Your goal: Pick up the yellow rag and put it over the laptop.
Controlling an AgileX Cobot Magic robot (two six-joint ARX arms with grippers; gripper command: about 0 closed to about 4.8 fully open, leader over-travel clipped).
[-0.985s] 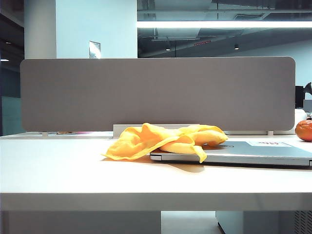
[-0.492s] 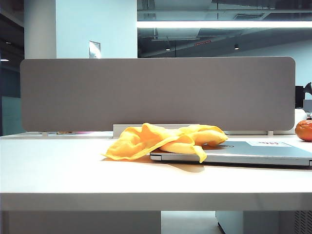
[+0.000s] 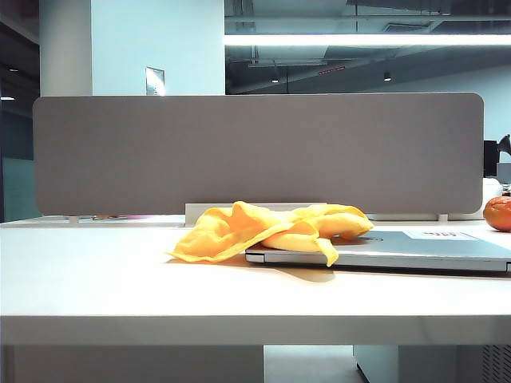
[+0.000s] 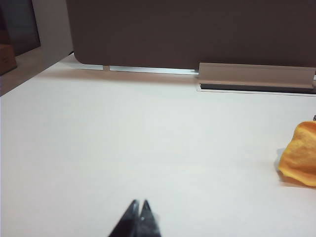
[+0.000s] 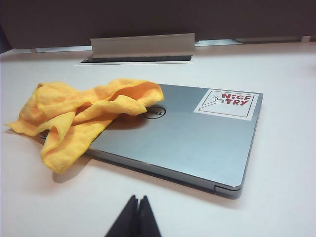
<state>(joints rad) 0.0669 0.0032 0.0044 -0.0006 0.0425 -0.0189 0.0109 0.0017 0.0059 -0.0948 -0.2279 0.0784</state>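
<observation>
The yellow rag (image 3: 267, 230) lies crumpled over one corner of the closed silver-grey laptop (image 3: 431, 249), partly on the lid and partly spilling onto the white table. In the right wrist view the yellow rag (image 5: 79, 114) covers the corner of the laptop (image 5: 187, 140) away from the white sticker (image 5: 226, 103). My right gripper (image 5: 138, 198) is shut and empty, back from the laptop over bare table. My left gripper (image 4: 139, 203) is shut and empty too, well away from the rag's edge (image 4: 300, 160). Neither gripper shows in the exterior view.
A grey partition (image 3: 255, 152) closes off the back of the table (image 3: 120, 279), with a cable slot cover (image 5: 142, 45) in front of it. A round orange fruit (image 3: 498, 214) sits at the far right behind the laptop.
</observation>
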